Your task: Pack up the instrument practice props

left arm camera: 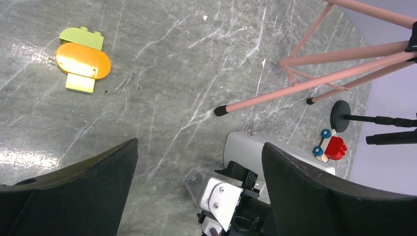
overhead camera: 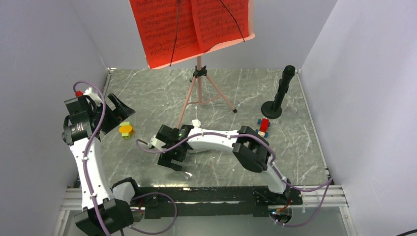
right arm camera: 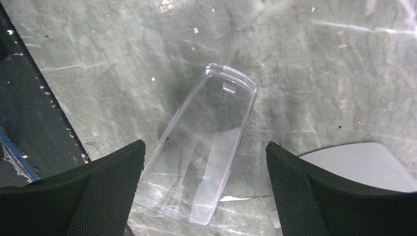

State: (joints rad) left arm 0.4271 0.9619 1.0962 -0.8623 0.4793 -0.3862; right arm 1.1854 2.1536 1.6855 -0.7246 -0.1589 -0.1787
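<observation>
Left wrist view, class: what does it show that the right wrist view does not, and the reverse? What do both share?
Only left wrist: the orange-and-green toy block, the pink stand legs, the red toy block. Only right wrist: the black rail, and a plain look at the clear plastic cover. Both: the marble table and the white metronome.

Your top cam sits high behind the arm bases, looking down and far across the whole table (overhead camera: 147,93). The left wrist cam hangs over the left side, aimed rightward. It shares the music stand (left arm camera: 305,86) legs and red toy block (left arm camera: 335,147) with the top view. The right wrist cam is close to the surface, facing down at a clear cover (right arm camera: 201,147), probably the one low in the left wrist view.
</observation>
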